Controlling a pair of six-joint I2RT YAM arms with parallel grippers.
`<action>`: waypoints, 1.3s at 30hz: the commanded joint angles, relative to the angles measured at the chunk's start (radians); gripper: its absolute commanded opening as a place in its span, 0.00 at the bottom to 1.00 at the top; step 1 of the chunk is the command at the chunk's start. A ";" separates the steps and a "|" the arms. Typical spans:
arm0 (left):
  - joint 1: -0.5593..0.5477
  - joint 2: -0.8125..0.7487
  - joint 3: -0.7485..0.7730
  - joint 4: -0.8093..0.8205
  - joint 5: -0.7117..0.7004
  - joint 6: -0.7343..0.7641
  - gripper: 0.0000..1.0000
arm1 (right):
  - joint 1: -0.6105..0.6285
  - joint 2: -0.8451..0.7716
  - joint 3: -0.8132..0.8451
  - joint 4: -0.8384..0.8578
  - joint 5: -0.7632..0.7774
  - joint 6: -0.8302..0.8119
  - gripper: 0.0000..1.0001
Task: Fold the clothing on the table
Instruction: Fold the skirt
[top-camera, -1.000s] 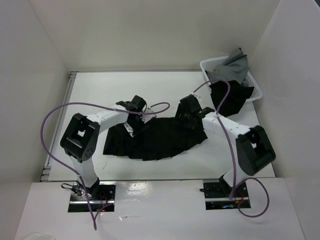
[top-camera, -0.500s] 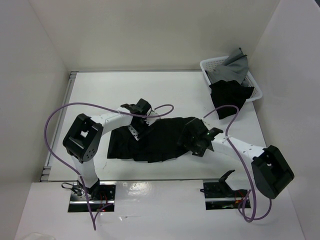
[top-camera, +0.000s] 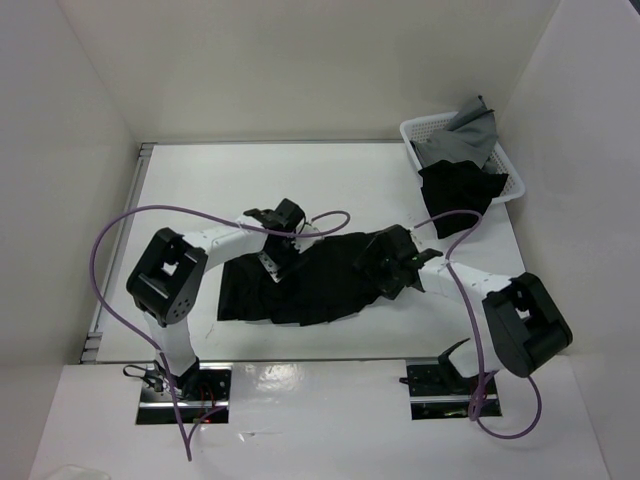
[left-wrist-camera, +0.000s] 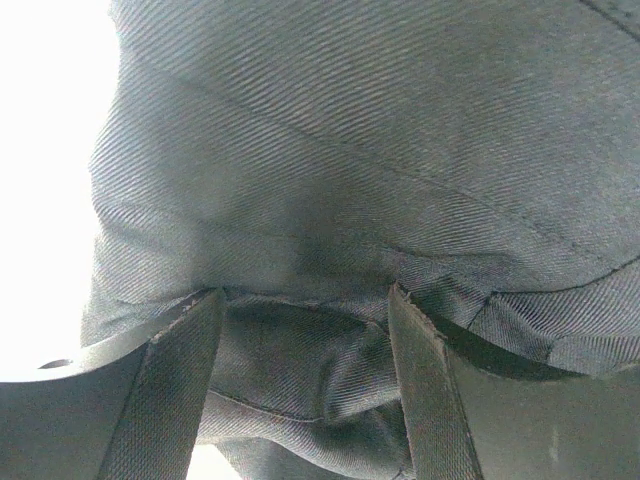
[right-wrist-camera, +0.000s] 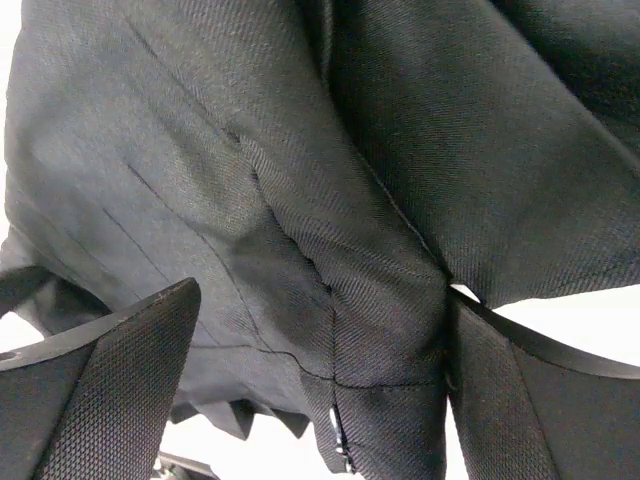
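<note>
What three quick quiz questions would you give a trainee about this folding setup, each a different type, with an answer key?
1. True or false: the black pleated skirt lies inside the white basket.
2. The right pincer is: A) shut tight on the skirt; B) open, with the skirt between its fingers; C) inside the basket.
3. Fill in: the cloth at the basket's far end is ____ in colour.

Key:
1. False; it lies on the table.
2. B.
3. Grey; it is the grey cloth.
</note>
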 joint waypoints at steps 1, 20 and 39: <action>-0.023 0.006 0.005 0.002 0.014 -0.021 0.73 | -0.013 0.036 -0.047 -0.016 0.060 0.009 0.92; 0.063 -0.156 0.109 -0.216 0.068 -0.003 0.79 | 0.067 0.043 0.211 -0.272 0.419 -0.134 0.00; 0.299 0.029 -0.024 -0.130 0.283 0.026 0.80 | 0.393 0.258 0.571 -0.606 0.865 -0.183 0.00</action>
